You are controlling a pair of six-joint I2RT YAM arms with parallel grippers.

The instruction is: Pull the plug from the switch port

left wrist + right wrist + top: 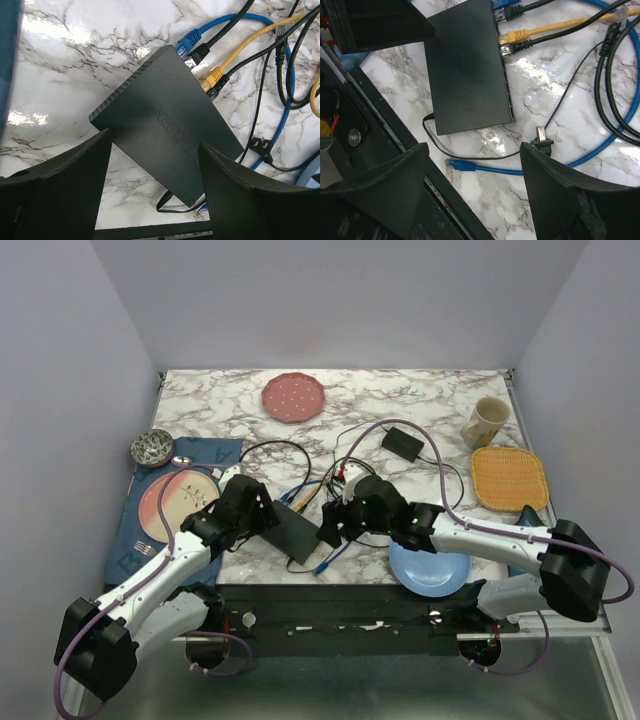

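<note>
Near the front edge of the marble bench (pixel 420 400), between the two arms, the switch (pixel 292 532) lies flat and skewed, its socket edge turned away from the left arm and toward the tangle of cables. The left tool (pixel 258 512) hangs over the switch's plain end, fingers spread with nothing gripped. I judge it is placed there to brace the box so it will not slide when a cable is tugged. The right tool (pixel 333 525) hovers just beside the switch, likewise spread and empty, on the side where the cables run, which suits it for the pulling. Along the socket edge the left wrist view shows a blue plug (pixel 188 40), a black plug (pixel 200 51), a yellow plug (pixel 214 76) and a second black plug (pixel 221 81) seated in a row; which one is meant I cannot tell. From the right wrist these seated plugs lie beyond its fingers, not yet within a grasp, while a loose blue connector (pixel 455 163) lies free on the bench between the fingers and the switch.
</note>
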